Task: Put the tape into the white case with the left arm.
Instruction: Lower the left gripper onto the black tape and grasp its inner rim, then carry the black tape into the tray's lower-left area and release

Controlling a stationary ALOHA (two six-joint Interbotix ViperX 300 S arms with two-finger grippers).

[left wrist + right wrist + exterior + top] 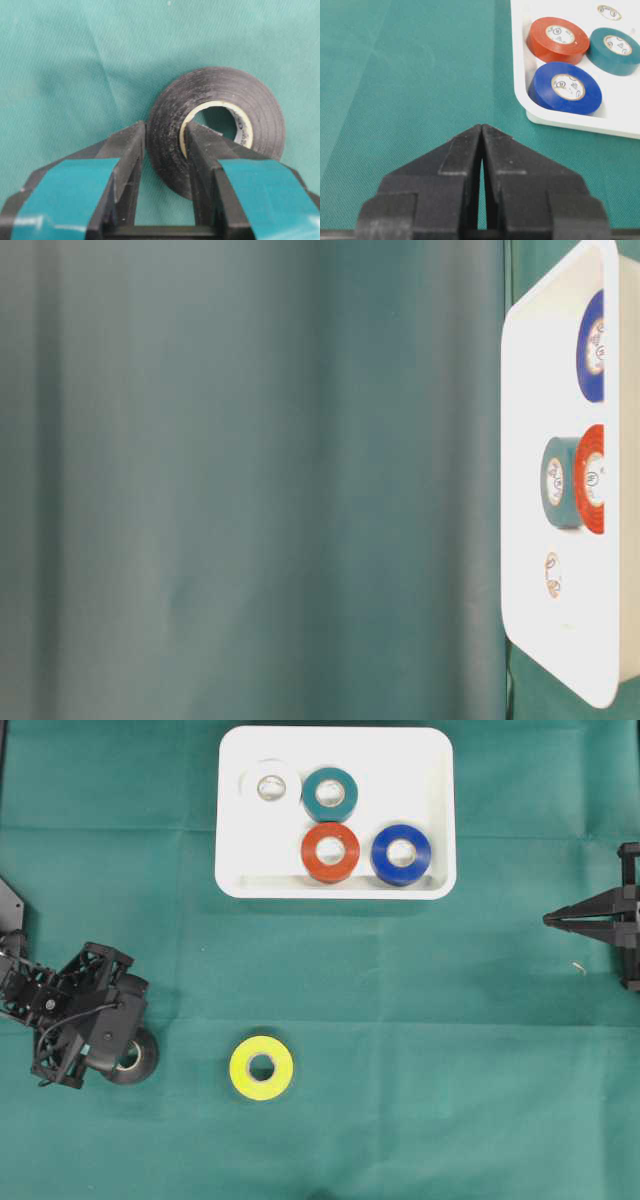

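Black tape (pixel 215 125) is pinched by the left gripper (pixel 165 137), one finger in its hole. Yellow tape (pixel 261 1067) lies near. The right gripper (pixel 482 131) is closed, holding nothing.

The black tape (pixel 200 125) lies at the near left of the green-covered bench (pixel 420 1050), a dark roll with a pale inner core. The left arm's end effector (pixel 165 142), its fingers banded in teal, clamps the roll's wall, one finger outside and one through the hole. The white case (pixel 432 810), a shallow rounded-corner tray with a raised rim, sits at the far middle, well apart from the roll, already holding white, teal, red and blue rolls.
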